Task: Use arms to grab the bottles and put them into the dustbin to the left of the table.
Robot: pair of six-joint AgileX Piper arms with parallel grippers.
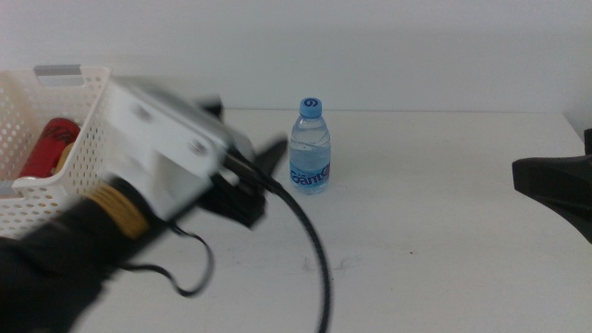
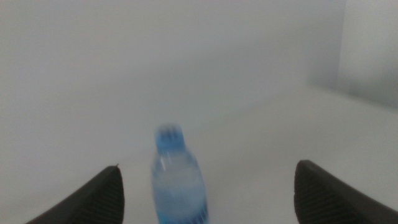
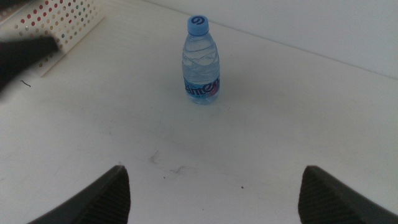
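The water bottle (image 1: 310,148) stands upright on the surface (image 1: 435,231) near its far edge, about midway along it, blue cap up, touching nothing. That leaves open room on every side, so it can be taken around the body without knocking anything.

The left gripper (image 1: 254,180) is still short of the bottle and above it, on the basket side, blurred with motion. In its wrist view the fingers (image 2: 93,199) are spread wide with nothing between them, and the bottle shows ahead in the gap, nearer one finger than the other. That spread looks meant to straddle the bottle's body, so I judge this as the approach before a grasp.

The basket (image 1: 69,148) sits at the surface's left edge, close to the working arm; a red can (image 1: 46,148) already lies inside it.

The right gripper (image 1: 555,185) waits at the right edge, its fingers (image 3: 93,199) likewise wide and empty, well apart from the bottle.
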